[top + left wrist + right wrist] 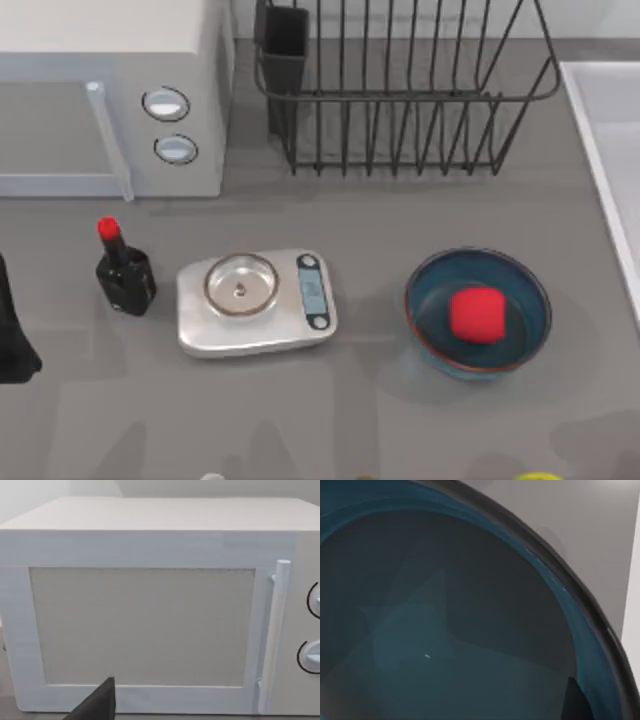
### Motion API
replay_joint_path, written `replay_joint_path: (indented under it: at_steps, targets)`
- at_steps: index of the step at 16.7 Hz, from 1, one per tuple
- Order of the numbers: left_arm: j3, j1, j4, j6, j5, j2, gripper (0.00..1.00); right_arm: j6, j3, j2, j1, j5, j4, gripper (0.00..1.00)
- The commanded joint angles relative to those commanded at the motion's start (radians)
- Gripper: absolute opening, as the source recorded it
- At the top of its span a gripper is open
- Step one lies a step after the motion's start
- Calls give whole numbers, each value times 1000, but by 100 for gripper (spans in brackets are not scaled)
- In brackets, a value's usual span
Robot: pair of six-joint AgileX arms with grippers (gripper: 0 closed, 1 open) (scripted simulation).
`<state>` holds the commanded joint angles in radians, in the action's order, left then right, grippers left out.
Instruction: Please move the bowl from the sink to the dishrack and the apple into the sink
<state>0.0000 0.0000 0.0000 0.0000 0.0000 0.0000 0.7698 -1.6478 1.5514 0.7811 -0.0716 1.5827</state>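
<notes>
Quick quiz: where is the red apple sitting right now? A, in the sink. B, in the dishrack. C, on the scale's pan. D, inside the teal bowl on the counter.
D: in the top view the apple rests inside the teal bowl on the counter.

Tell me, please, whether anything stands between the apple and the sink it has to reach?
Only the wall of the bowl that the apple sits in. Beyond it, bare table runs to the sink at the table's right edge.
</notes>
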Motion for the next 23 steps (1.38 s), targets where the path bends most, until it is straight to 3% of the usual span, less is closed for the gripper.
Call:
replay_joint_path:
  at_steps: [7,11,14,23]
  targets:
    - [0,0,0,0,0,0,100,11,15,-25,8,-1,18,0]
    - [0,0,0,0,0,0,100,-58,-4,-3,-96,57,-71,0]
    - [0,0,0,0,0,0,100,-163,-28,27,-285,152,-218,0]
    - [0,0,0,0,0,0,100,-548,-62,107,-1086,560,-919,0]
